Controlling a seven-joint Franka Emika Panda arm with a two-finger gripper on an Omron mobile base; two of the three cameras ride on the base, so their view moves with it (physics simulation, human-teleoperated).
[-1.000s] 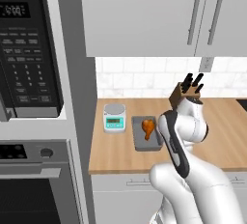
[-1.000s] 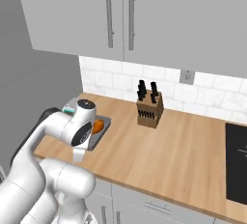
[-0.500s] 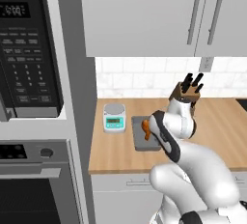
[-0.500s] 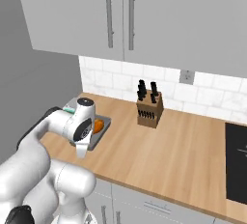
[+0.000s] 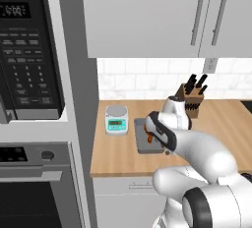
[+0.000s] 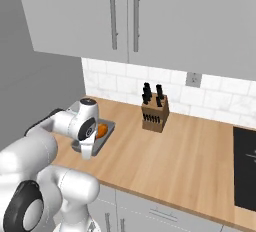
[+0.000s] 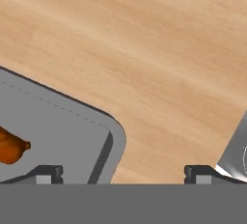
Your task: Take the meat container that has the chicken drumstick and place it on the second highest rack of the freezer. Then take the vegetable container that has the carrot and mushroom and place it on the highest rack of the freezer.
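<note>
The hand is hovering low over the wooden surface, fingers spread as wide as they go and gripping nothing. One fingertip is sitting over the inside of the meat container, the other fingertip is over bare wood just outside it, so the container's rounded corner rim is lying between the two tips. The chicken drumstick is lying in the tray, off to the inner-finger side of the hand, apart from the rim and not touching either tip

In the left base view the meat container is showing as a flat grey tray directly under the hand, with the digital scale just beside it on the far side from the arm and the knife block further back behind the wrist. In the right base view the drumstick is peeking out orange next to the wrist

Judging: tray is looking rigid, thin-walled, shallow, probably light, smooth so likely slippery. Best hold looks like pinching the wall at the rim, one finger inside, one outside, on a straight stretch rather than the curved corner. Edge grip means the load hangs off to one side, drumstick is glossy and loose, so it could roll or slide if the tray is tipping. Keep it level
</note>
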